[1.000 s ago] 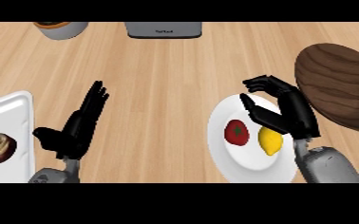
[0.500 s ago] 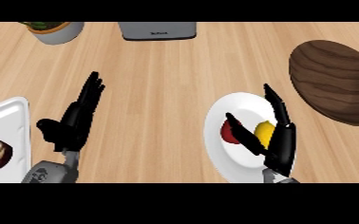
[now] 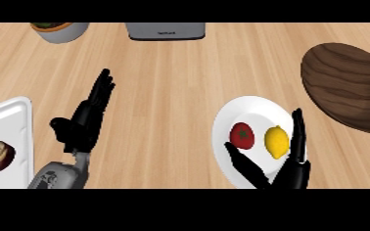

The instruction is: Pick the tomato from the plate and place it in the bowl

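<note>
At the view's lower edge, the right hand (image 3: 283,172) is spread wide over the near part of a white plate (image 3: 249,108), thumb on the left and fingers straight up the right side, holding nothing. Between them on the plate lie a red tomato (image 3: 242,136) and, just to its right, a yellow lemon (image 3: 277,142). At lower left the left hand (image 3: 83,121) rests open above the wooden table (image 3: 180,88), fingers straight, beside a white tray (image 3: 16,122). Farther right sits the dark wooden bowl (image 3: 341,84). At the far edge stand a grey appliance (image 3: 166,30) and a pot (image 3: 60,30).
</note>
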`<state>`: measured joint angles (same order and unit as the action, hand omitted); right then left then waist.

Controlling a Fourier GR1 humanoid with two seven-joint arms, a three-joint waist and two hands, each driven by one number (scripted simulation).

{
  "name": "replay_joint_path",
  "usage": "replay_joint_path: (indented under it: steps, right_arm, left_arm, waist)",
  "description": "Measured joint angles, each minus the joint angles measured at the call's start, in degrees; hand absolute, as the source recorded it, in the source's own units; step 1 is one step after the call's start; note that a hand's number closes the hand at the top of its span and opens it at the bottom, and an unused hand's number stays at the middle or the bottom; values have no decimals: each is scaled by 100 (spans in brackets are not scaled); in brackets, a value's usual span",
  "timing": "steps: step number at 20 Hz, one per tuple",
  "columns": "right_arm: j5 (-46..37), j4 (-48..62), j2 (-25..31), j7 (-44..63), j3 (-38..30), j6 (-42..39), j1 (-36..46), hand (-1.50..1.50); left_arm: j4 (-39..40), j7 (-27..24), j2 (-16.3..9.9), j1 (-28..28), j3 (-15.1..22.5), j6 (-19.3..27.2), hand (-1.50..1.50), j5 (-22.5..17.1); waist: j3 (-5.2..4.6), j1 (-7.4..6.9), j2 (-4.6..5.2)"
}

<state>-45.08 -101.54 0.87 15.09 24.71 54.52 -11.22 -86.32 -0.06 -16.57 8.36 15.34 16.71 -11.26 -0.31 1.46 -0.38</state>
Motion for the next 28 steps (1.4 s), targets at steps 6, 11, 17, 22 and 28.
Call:
replay_joint_path:
  steps: [6,11,17,22,28]
  right_arm:
    - [-1144,-894,-66,2101,71,-1214,-11,-150]
    - [-1556,-1225,-80,3684,148,-2372,413,-150]
    - [-1403,-1167,-82,4459,55,-3123,814,-150]
    - [-1160,-939,-81,4391,147,-3098,797,-150]
    - [-961,-1011,-77,4055,308,-2745,427,-150]
  left_arm:
    - [-31,134,43,63,-3,5,0,45]
    - [86,120,123,153,-8,-58,0,79]
    - [12,225,215,199,-46,-67,0,204]
    - [71,124,328,112,-162,-216,0,303]
    - [12,282,464,139,-317,-343,0,443]
  waist:
    - [5,-74,24]
    - [13,-120,39]
    - [25,-147,39]
    - [30,-145,38]
    - [32,-137,36]
